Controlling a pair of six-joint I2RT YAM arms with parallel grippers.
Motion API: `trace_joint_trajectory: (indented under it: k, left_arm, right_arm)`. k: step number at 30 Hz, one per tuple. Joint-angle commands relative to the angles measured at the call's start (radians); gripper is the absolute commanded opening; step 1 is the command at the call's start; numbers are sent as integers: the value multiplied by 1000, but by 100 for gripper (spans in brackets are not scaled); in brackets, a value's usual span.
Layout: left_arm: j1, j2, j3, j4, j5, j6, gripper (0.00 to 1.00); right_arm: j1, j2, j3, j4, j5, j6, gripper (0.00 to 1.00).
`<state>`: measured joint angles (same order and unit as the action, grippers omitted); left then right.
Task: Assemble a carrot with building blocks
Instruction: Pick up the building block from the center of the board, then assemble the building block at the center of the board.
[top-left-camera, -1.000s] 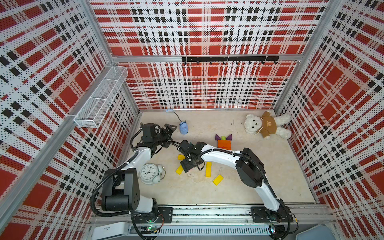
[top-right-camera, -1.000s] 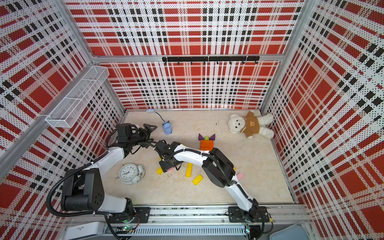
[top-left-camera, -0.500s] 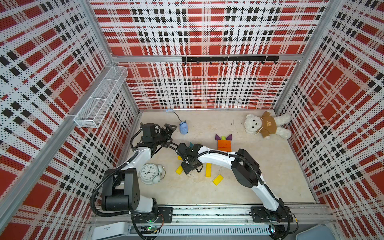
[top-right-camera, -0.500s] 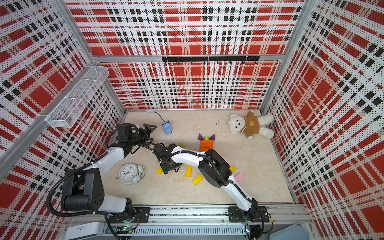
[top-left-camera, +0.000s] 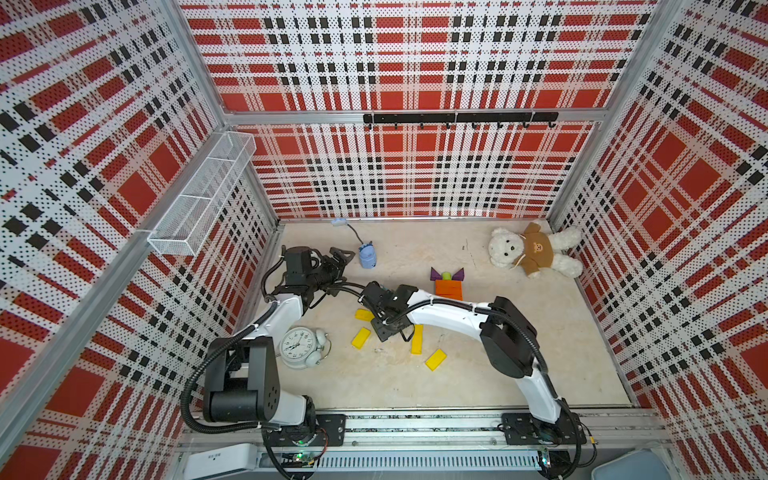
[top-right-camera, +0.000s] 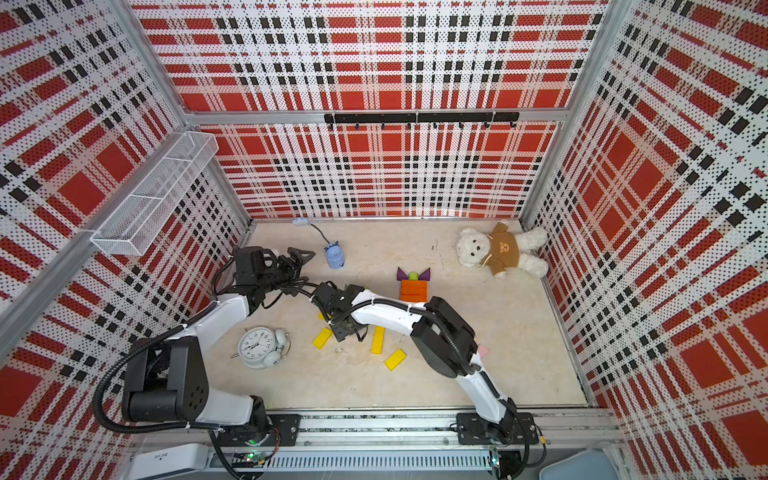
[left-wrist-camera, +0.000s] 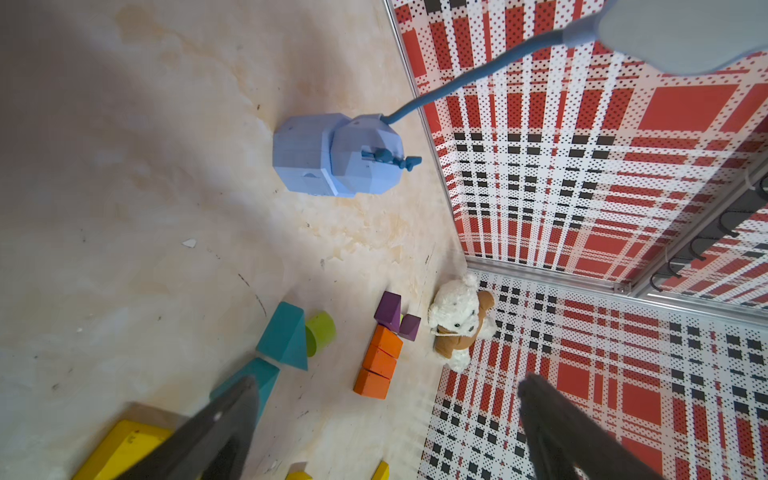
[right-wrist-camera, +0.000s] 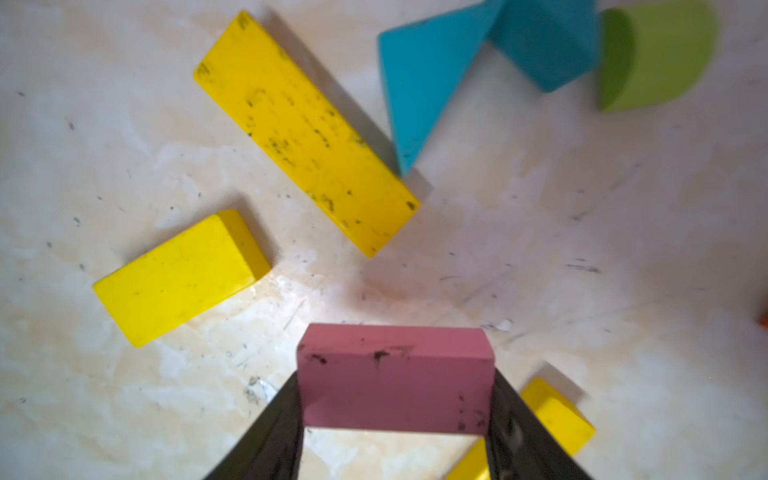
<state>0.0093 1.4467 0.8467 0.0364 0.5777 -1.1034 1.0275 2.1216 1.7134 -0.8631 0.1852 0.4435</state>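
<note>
Right tool (right-wrist-camera: 395, 384) clamps the pink bar (right-wrist-camera: 395, 361) by its ends; I should lift straight, clear of the long yellow bar (right-wrist-camera: 305, 133) ahead.

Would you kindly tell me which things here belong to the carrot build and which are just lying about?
Job: pink block in the right end effector, yellow blocks, orange blocks, purple triangles, teal triangles, green stub.
Lying about: alarm clock, bear, blue lamp.

walls (top-left-camera: 415, 62) — red-black-white plaid pegboard | floor (top-left-camera: 498, 374) — pale marbled beige | wire shelf (top-left-camera: 199, 199), hook rail (top-left-camera: 457, 118) wall-mounted
</note>
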Motion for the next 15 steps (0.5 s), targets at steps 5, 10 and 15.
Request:
trace_joint_trajectory:
  k: [5, 10, 15]
  left_arm:
    - [-28, 2, 4, 13, 30, -14, 100]
    - [-91, 10, 3, 13, 25, -5, 100]
    - [-217, 30, 14, 13, 34, 9, 100]
  right_arm:
    - [-125, -194, -144, 69, 36, 39, 59]
    - [-234, -311, -271, 84, 39, 63, 60]
    - [-347, -399, -450, 146, 3, 134, 60]
